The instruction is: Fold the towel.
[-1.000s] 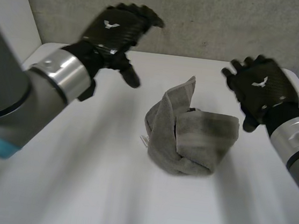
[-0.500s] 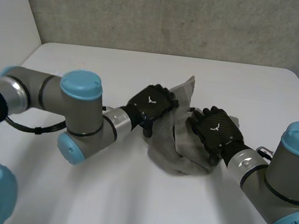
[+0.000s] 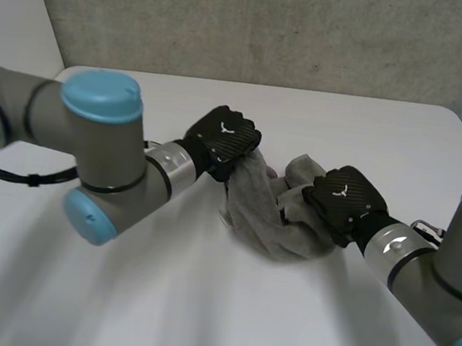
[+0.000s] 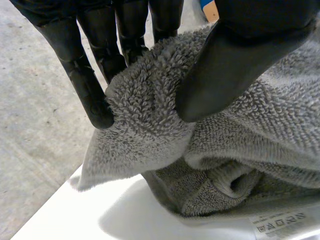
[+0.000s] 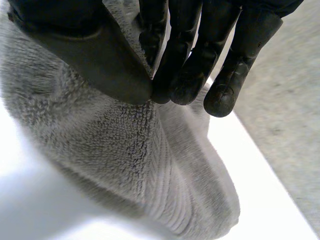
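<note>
1. Towel (image 3: 261,216) bunched on surface (image 3: 199,303); untouched a second ago, now gripped on both sides.
2. Left robot hand (image 3: 225,139) pinches towel's left fold, since drawn up and outward.
3. Right robot hand (image 3: 345,198) pinches towel's right side.
4. Probably spreading it before the fold.

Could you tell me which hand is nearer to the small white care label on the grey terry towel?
Left. The left hand pinches a fold of the grey terry towel close by the white care label; the right hand pinches the towel's opposite side, farther from it.
</note>
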Tool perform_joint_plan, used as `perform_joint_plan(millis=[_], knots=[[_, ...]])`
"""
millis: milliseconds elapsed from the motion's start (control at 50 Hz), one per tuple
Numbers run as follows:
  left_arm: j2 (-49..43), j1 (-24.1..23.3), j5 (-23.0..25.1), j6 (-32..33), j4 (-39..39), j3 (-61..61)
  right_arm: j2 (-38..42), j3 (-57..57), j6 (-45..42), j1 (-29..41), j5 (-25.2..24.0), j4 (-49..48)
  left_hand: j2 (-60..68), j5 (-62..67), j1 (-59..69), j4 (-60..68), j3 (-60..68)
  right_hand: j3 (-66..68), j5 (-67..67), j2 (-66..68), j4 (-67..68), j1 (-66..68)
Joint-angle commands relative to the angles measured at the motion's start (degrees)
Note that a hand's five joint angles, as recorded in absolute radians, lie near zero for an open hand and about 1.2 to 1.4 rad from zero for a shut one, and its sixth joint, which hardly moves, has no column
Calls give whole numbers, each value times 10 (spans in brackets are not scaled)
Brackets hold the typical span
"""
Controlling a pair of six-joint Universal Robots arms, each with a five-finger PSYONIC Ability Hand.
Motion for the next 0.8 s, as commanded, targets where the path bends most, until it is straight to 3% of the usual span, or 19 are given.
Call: perform_joint_plan(millis=[20,120,160,220,260,280,320,340,380,400,440,520,580,680,720,800], knots=[[73,4,-3,10,-86,-56,-25,-38,-9,-18,-69,199,39,38,44,38,48,46,40,54,38,50],[78,4,-6,66,-152,-71,-21,-73,-31,-26,-99,277,39,38,44,38,48,46,40,54,38,50],[72,11,-10,113,-164,-65,-16,-97,-33,-25,-106,261,39,38,44,38,48,46,40,54,38,50],[64,22,-22,129,-160,-54,-6,-116,-30,-18,-105,244,39,38,44,38,48,46,40,54,38,50],[36,33,-66,141,-138,12,21,-171,2,-13,-99,198,39,38,44,38,48,46,40,54,38,50],[36,33,-66,141,-138,12,22,-172,2,-13,-99,198,39,38,44,38,48,46,40,54,38,50],[19,33,-121,140,-118,97,29,-237,85,-9,-96,145,39,38,44,38,48,46,40,54,38,50],[19,33,-122,140,-118,97,29,-238,85,-9,-96,145,39,38,44,38,48,46,40,54,38,50],[24,33,-166,139,-99,177,18,-287,184,-7,-90,78,41,40,45,40,50,46,40,54,38,50],[24,33,-167,139,-99,177,18,-287,184,-7,-90,77,41,40,45,40,50,46,40,54,38,50],[56,30,-188,137,-79,234,-15,-306,302,-10,-68,-10,62,61,67,62,72,46,40,54,38,50],[108,31,-189,130,-59,241,-68,-290,405,-18,-47,-86,62,62,67,62,72,46,40,54,38,50],[149,33,-191,108,-25,219,-113,-261,468,-25,-50,-134,62,62,67,62,72,46,40,54,38,50],[217,39,-181,87,19,98,-131,-220,471,-63,-80,-116,57,57,62,57,67,46,40,54,38,50],[236,43,-176,87,34,44,-130,-208,459,-69,-97,-95,56,55,60,55,65,46,40,54,38,50],[260,52,-142,91,71,-140,-106,-155,332,-69,-138,-32,57,56,62,57,67,46,40,54,38,50]])
